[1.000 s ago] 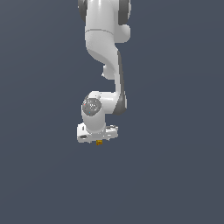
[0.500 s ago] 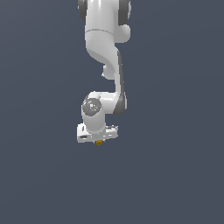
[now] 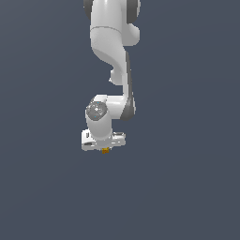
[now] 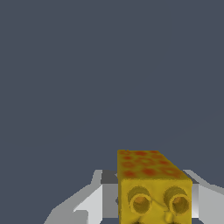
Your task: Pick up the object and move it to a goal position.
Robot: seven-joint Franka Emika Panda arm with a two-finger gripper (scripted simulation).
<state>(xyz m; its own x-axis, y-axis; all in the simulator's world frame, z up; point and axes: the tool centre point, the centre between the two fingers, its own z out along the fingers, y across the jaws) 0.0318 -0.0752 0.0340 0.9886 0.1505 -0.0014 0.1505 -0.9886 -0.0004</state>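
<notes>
The white Franka arm reaches down from the top of the exterior view, and its white two-fingered gripper sits low in the middle of the frame. Just under the gripper body a tiny yellow-orange blocky object with reddish-brown spots peeks out. The dark grey-blue ground fills the rest of the scene, and no goal marker can be made out on it.

In the wrist view the object looms close: a box-shaped yellow block, its upper face mottled with red-orange patches, its facing side carrying two round, socket-like rings. The pale fingers flank it on both sides, with a dark gap showing on one side. The gripper appears to be pinching the block between its fingers, though the contact surfaces themselves are hidden behind the block.

Judged by its look, the block is rigid, light and small next to the fingers, so it should carry easily; the main risk is twisting or slipping if the pinch sits off-centre. The flat, parallel side faces are the sensible place to grip, centred along the block's length and away from the ringed end.
</notes>
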